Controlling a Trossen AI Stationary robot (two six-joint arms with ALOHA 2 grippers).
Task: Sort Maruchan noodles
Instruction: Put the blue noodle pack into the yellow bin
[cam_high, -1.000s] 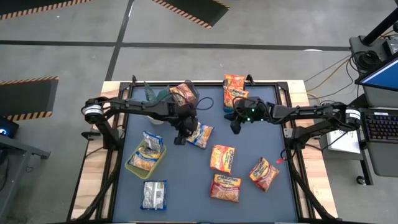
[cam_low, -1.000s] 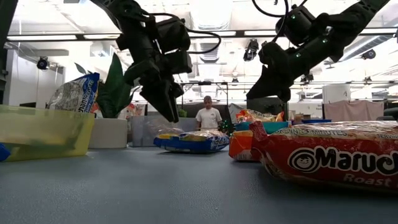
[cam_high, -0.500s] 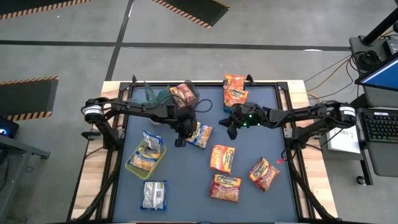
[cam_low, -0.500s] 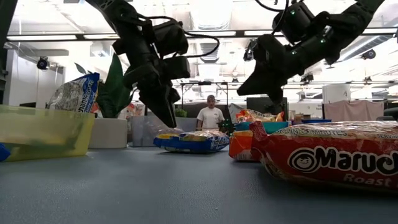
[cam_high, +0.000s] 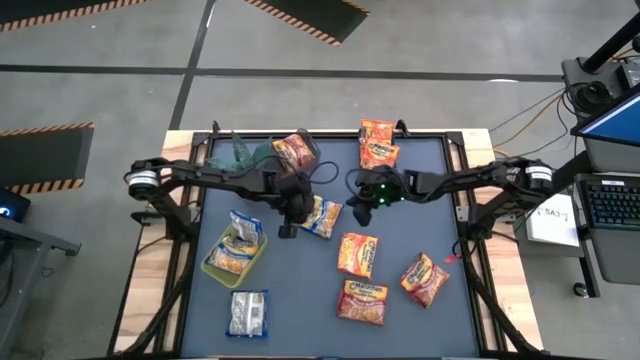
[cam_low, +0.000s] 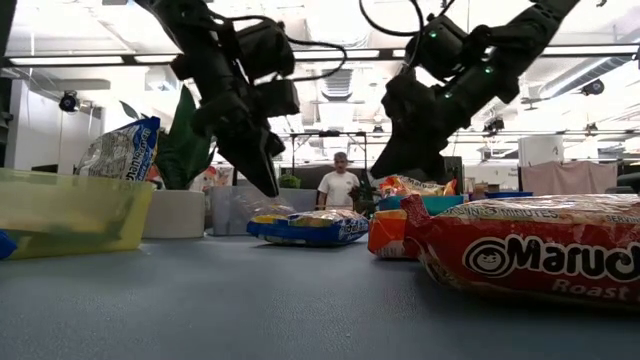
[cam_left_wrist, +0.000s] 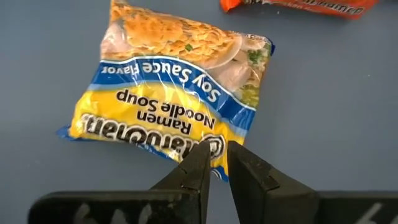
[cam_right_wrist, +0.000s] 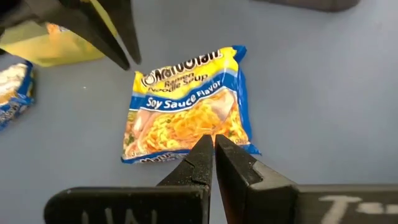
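A yellow-and-blue Maruchan packet (cam_high: 322, 216) (cam_left_wrist: 171, 106) (cam_right_wrist: 189, 106) lies flat on the blue mat near the table's middle. My left gripper (cam_high: 287, 229) (cam_left_wrist: 217, 163) hovers by the packet's left end, fingers shut and pointing down. The low view shows its tips (cam_low: 268, 186) above the packet (cam_low: 305, 228). My right gripper (cam_high: 358, 211) (cam_right_wrist: 214, 147) hangs shut above the mat just right of the same packet. Orange-red packets (cam_high: 357, 253) (cam_high: 364, 301) (cam_high: 424, 279) lie flat toward the near right.
A yellow bin (cam_high: 214, 268) near the left edge holds a whitish-and-blue packet and a yellow-orange-and-blue one; another whitish packet (cam_high: 247, 312) lies in front of it. More orange packets (cam_high: 377, 143) (cam_high: 293, 152) and a potted plant (cam_high: 240, 150) sit at the far edge. A person (cam_low: 335, 186) stands in the room behind.
My right gripper has moved toward the table's left, closing in on the yellow-and-blue packet, and has stayed shut. The packet has not moved.
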